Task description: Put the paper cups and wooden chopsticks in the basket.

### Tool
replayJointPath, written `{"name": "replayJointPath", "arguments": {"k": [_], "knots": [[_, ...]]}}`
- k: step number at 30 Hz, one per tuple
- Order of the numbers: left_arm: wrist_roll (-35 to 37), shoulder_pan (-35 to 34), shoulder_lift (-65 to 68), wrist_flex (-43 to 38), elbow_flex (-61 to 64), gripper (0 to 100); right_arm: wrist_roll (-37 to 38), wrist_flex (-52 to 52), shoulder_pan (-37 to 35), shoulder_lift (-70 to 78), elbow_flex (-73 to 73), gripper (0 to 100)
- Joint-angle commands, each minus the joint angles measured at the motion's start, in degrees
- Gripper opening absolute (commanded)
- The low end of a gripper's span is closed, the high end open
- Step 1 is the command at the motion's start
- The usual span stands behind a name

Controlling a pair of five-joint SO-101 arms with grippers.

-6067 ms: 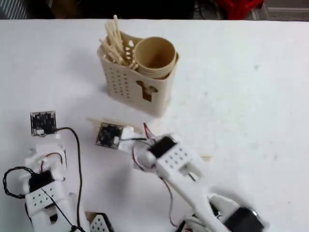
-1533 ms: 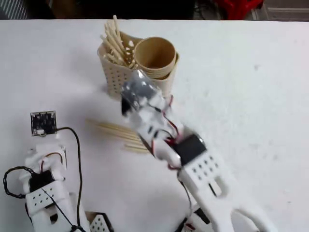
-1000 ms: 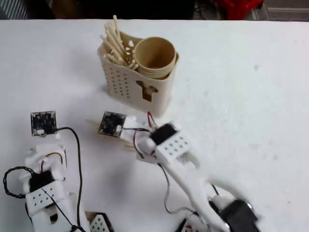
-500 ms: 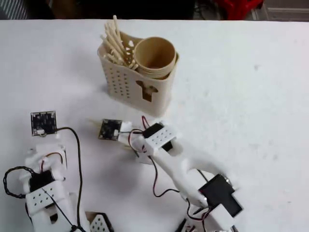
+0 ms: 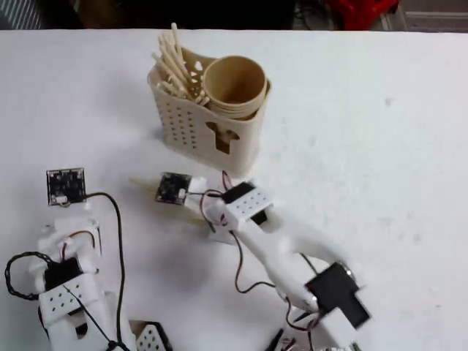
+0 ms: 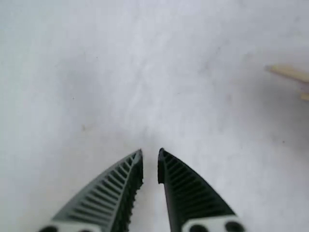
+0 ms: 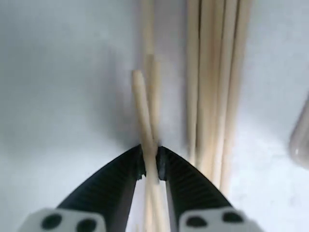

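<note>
Wooden chopsticks [image 7: 212, 96] lie loose and flat on the counter [image 5: 380, 146], side by side, just on the near side of the basket [image 5: 191, 135]. The basket stands toward the far edge, left of the middle. It already holds the paper cups [image 5: 235, 110], stacked in one side, and a sheaf of upright sticks [image 5: 172, 62] in the other. By that, the cups look done and the chopsticks partly done.

The right arm [image 5: 281, 248] stretches from the near edge to the loose sticks. The right end effector [image 7: 150, 155] is closed on two crossed chopsticks [image 7: 141, 104], pinched near one end and lying askew from their neighbours just beside them. Whether these sticks are clear of the counter cannot be told. The left end effector [image 6: 150, 157] hangs over bare counter toward the near left corner, its jaws drawn almost together with nothing between them.

The step in hand looks like picking up two loose chopsticks. The next move calls for lifting them straight up so the neighbours are not dragged along. They then have to go over the basket's rim, be tipped upright, and be released among the upright sticks rather than into the cups. Held so near their ends, the sticks may pivot in the grip.
</note>
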Motion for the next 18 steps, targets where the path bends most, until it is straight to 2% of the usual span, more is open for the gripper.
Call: {"name": "replayJointPath", "arguments": {"k": [1, 6, 11, 18], "knots": [[-0.53, 0.84, -0.75, -1.32, -0.18, 8, -2.46, 2.59, 2.24, -9.45, -0.26, 1.6], [-0.53, 0.84, -0.75, -1.32, -0.18, 8, -2.81, 7.52, 1.89, -18.15, -0.44, 1.6], [-0.53, 0.84, -0.75, -1.32, -0.18, 8, -5.19, 6.02, 1.63, -21.76, -1.32, 1.7], [-0.53, 0.84, -0.75, -1.32, -0.18, 8, -6.51, 0.04, -2.68, -11.03, -6.77, 1.7]]}}
